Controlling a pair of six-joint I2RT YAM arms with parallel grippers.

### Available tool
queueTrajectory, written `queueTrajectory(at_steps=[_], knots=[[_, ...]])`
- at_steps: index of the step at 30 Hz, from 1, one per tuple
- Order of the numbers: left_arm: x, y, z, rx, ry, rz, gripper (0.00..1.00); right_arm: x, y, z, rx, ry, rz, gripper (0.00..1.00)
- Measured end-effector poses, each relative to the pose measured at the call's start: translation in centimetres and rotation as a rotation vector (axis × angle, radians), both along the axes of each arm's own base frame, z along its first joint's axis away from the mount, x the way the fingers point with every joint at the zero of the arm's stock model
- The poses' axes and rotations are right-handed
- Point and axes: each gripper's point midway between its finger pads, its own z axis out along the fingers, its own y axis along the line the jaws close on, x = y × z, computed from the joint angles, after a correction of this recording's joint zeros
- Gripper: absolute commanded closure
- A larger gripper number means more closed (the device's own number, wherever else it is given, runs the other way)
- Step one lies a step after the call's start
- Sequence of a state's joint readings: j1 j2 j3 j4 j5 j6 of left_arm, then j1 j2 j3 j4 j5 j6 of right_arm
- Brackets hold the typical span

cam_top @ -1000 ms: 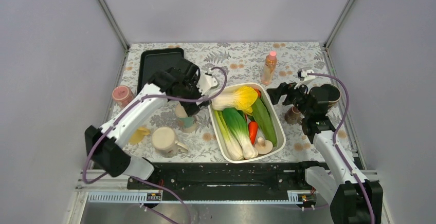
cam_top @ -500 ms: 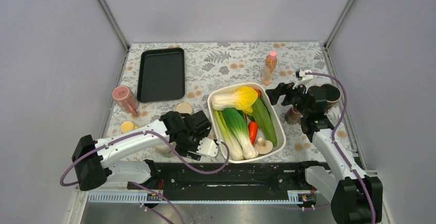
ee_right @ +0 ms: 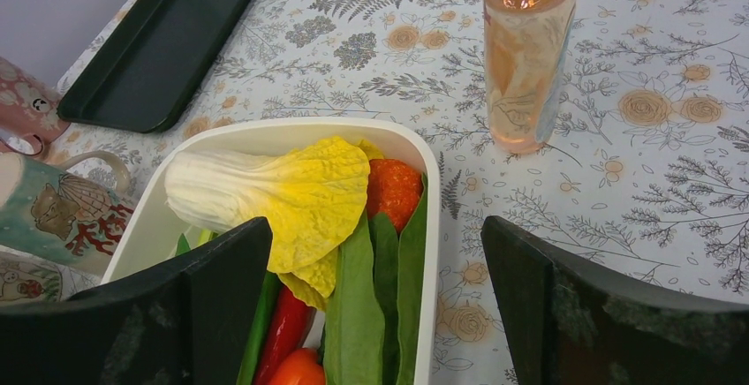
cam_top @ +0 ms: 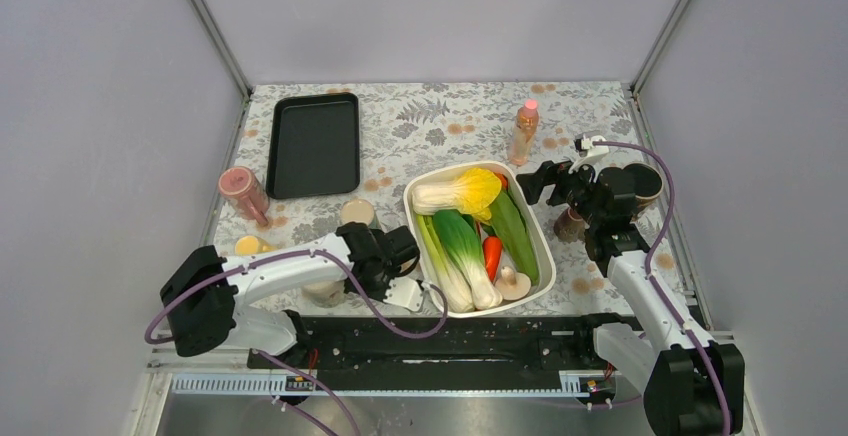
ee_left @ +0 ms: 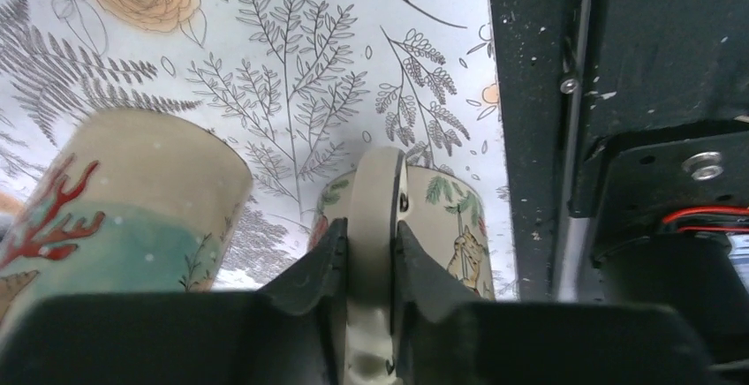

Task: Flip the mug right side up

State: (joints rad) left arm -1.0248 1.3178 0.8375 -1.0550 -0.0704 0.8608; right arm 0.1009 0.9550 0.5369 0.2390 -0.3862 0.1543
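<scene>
Pinching the mug handle, the left claw reads clearly only wrist-side.

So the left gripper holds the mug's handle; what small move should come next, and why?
Probably lift the mug straight up a little. The left gripper is shut on its handle, the mug seems to rest on the table, and the coral-patterned mug stands close beside it, so turning it here might knock that one.
</scene>
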Motion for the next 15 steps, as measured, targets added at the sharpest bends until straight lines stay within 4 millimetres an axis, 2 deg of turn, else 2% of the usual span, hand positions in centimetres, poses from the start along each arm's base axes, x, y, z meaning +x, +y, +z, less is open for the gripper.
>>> queueTrajectory(at_steps=[1,7,10,13,15], knots=[[0.1,0.0,-0.1,0.010,-0.001,0.001,1.00,0.0,0.0,0.0,0.000,0.000,0.001,0.01],[0.1,-0.3,0.0,0.019,0.012,0.037,1.00,0.0,0.1,0.0,0.000,-0.001,0.003,0.01],[0.1,-1.2,0.6,-0.018,0.019,0.058,1.00,-0.1,0.1,0.1,0.001,-0.004,0.003,0.01],[0.7,-3.3,2.6,-0.129,0.002,0.103,1.00,-0.1,0.1,0.3,0.002,-0.010,0.005,0.01],[1.6,-5.3,5.1,-0.260,-0.020,0.137,1.00,-0.3,0.2,0.5,0.004,-0.014,0.013,0.01]])
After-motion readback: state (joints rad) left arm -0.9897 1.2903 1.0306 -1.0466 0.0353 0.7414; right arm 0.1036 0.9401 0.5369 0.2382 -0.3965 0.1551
